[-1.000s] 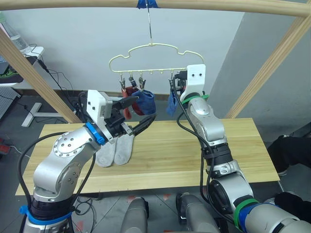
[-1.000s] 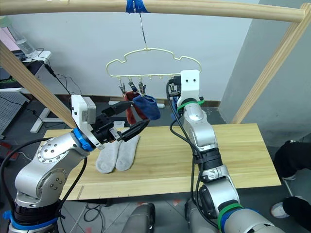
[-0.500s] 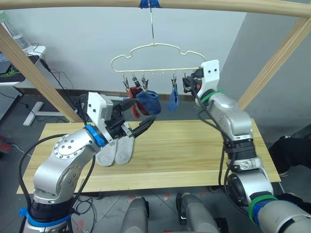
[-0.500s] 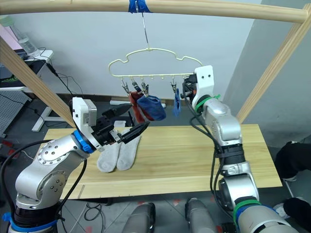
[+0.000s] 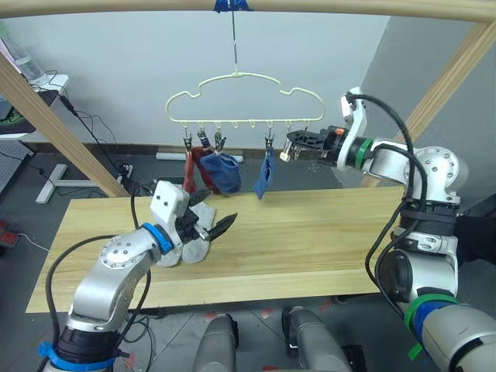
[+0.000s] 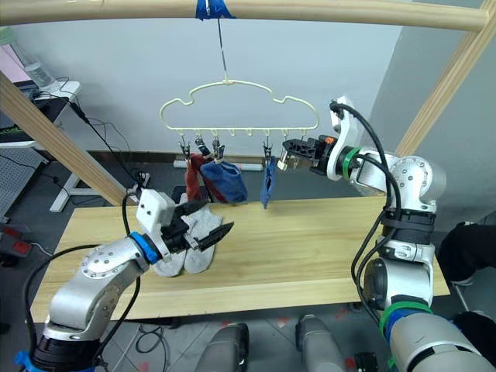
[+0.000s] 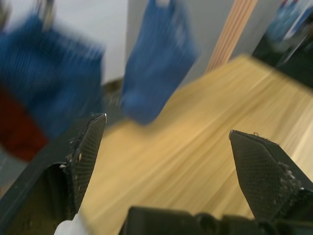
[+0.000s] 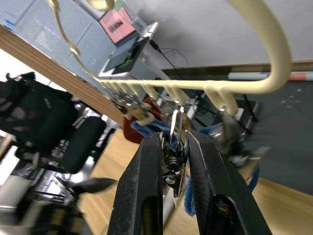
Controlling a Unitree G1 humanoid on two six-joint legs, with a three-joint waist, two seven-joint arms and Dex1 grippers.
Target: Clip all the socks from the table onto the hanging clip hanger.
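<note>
Two grippers, one pinching a clip.
Right gripper (image 8: 175, 161) squeezes a metal clip (image 8: 173, 147) on the clip hanger (image 5: 245, 97). Left gripper (image 5: 211, 221) is spread wide and holds nothing, well above two grey socks (image 6: 195, 242) on the table (image 5: 310, 240). Red sock (image 5: 191, 167) and blue socks (image 5: 225, 172) hang clipped.

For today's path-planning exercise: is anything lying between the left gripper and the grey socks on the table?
Nothing visible does. The left gripper, fingers open, hangs well above the grey socks on the table. The hanging blue sock and the clip hanger are above, out of the way.
</note>
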